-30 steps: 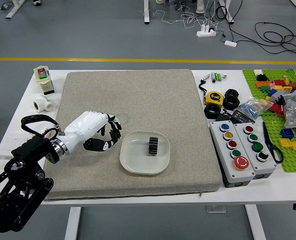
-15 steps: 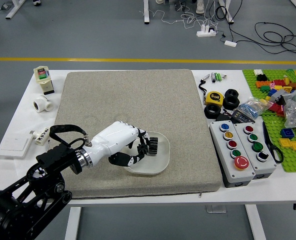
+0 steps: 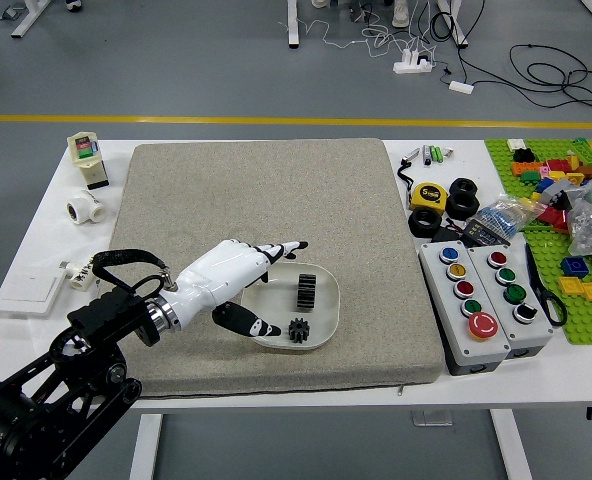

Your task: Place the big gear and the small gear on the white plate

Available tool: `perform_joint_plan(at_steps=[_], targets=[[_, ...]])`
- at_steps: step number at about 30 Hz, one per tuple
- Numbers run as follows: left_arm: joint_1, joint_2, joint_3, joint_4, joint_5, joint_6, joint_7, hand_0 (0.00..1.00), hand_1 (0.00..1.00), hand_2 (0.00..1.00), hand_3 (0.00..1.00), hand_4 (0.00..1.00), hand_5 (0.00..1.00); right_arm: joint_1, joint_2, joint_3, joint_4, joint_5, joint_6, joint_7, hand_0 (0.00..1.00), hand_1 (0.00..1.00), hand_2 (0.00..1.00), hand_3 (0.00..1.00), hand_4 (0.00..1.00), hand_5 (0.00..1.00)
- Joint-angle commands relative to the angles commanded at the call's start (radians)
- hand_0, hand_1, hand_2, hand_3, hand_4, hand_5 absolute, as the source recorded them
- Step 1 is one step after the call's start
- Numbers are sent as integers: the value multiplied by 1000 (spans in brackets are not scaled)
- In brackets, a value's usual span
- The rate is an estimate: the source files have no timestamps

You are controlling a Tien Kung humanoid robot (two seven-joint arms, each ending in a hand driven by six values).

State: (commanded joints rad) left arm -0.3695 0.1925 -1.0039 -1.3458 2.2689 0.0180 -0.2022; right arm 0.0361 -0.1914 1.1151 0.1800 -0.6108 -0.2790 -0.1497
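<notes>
The big gear (image 3: 306, 291) and small gear (image 3: 299, 330) lie on the plate (image 3: 328, 312), the left hand (image 3: 218, 277) has fingers (image 3: 280, 249) spread, seemingly empty, so I judge placing complete.

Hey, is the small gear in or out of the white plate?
In: the small gear lies inside the rim of the white plate, near the big gear, and the open left hand isn't holding it.

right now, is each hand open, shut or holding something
Left hand: open, fingers spread, holding nothing, at the left edge of the square white plate.
Right hand: out of view, so it cannot be told.
</notes>
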Motion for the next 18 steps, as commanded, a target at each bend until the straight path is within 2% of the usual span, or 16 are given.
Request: perform_joint_plan(at_steps=[1,4,5,6,7,11,12,17,18], targets=[[0,-1,-5,-2,0,7,0,357,518,905,953,998,285,0,0,0,0,0,0,0,614,610,702,585,789,750],[3,-6,-48,-10,0,82,11,357,518,905,953,998,285,0,0,-1,0,0,0,0,614,610,702,585,789,750],[3,-7,-51,-10,0,91,12,357,518,905,953,998,285,0,0,-1,0,0,0,0,614,610,702,585,789,750],[6,-10,-71,-9,0,116,16,349,474,880,908,864,168,0,0,-1,0,0,0,0,614,610,702,585,789,750],[10,-14,-94,-5,0,140,20,349,474,880,908,864,168,0,0,-1,0,0,0,0,614,610,702,585,789,750],[29,-29,-174,18,0,188,34,349,474,880,908,864,168,0,-1,-6,0,5,0,0,614,610,702,585,789,750],[34,-33,-198,24,0,197,38,375,473,786,787,797,175,-1,-1,-7,0,5,0,1,614,610,701,582,789,751],[70,-57,-318,66,0,256,57,375,473,786,787,797,175,-3,-1,-9,0,5,0,0,614,610,701,582,789,751],[82,-62,-343,75,-11,268,59,396,475,693,654,750,202,-4,-1,-9,0,5,-1,-1,613,610,701,584,789,750]])
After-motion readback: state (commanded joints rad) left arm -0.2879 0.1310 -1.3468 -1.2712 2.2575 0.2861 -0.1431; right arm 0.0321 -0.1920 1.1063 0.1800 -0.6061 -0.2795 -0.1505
